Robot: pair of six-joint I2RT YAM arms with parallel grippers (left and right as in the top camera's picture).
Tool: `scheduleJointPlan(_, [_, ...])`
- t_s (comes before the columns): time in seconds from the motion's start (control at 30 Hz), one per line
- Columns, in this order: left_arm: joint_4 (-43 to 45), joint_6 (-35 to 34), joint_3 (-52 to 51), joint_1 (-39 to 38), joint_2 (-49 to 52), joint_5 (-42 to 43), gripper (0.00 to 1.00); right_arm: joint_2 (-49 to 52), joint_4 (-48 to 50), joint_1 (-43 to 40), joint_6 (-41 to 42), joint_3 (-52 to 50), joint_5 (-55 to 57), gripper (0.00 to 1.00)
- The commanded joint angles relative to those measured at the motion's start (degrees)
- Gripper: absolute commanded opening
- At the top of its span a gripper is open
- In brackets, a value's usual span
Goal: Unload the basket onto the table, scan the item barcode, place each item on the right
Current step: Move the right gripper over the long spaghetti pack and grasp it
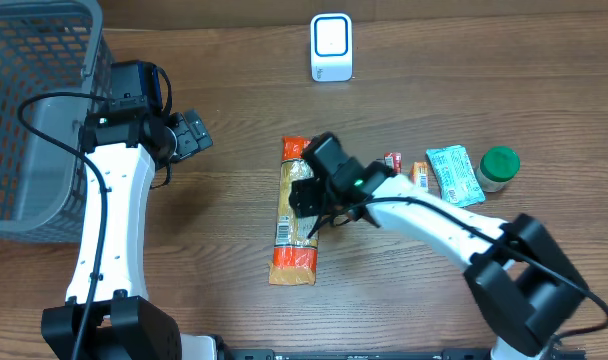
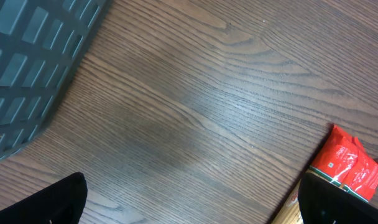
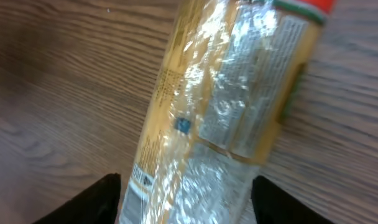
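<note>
One packet is lying flat on the desk near the middle, its long side running away from the robot. It is well short of the scanner, which is standing at the far edge.

The right end effector is sitting over the packet's middle. In its wrist view the fingers are standing one on each side of the glossy wrapper, spread wide. Whether they are pinching it or only bracketing it cannot be told.

The left end effector is hanging released and empty just beside the basket, well apart from the packet. Only the packet's red end is showing in its camera.

The step in hand is judged to be the pick-up, as the packet is not yet raised and nothing is facing the scanner. What looks like the barcode is sitting on the wrapper's edge, close to one finger.

The next move is calling for:
- a firm grip across the width
- a lift
- a carry towards the scanner
- a turn that is bringing that printed edge to the scanner's face

The long, slick wrapper is likely to sag or slip, so a central hold is mattering.
</note>
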Motion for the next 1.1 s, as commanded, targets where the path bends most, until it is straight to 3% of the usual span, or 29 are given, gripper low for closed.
scheduleJointPlan(0.0, [0.0, 0.7, -0.2, 0.0, 0.4, -0.2, 1.00, 3.1, 1.7, 2.2, 2.0, 0.3, 7.3, 0.75])
scheduleJointPlan(0.2, [0.0, 0.7, -0.2, 0.0, 0.4, -0.2, 1.00, 7.8, 4.7, 3.7, 2.1, 0.3, 12.2, 0.78])
scheduleJointPlan(0.3, [0.0, 0.7, -0.2, 0.0, 0.4, -0.2, 1.00, 7.8, 3.7, 3.7, 2.0, 0.3, 12.2, 0.73])
scheduleJointPlan(0.67, [0.0, 0.7, -0.2, 0.0, 0.4, -0.2, 1.00, -1.4, -7.1, 1.3, -2.8, 0.4, 13.2, 0.73])
scheduleJointPlan(0.8, [0.0, 0.7, -0.2, 0.0, 0.4, -0.2, 1.00, -1.8, -7.6, 1.3, -13.7, 0.6, 10.3, 0.76])
scheduleJointPlan(1.07, [0.0, 0.7, -0.2, 0.0, 0.4, -0.2, 1.00, -1.8, -16.7, -3.2, -13.4, 10.8, -0.1, 0.78])
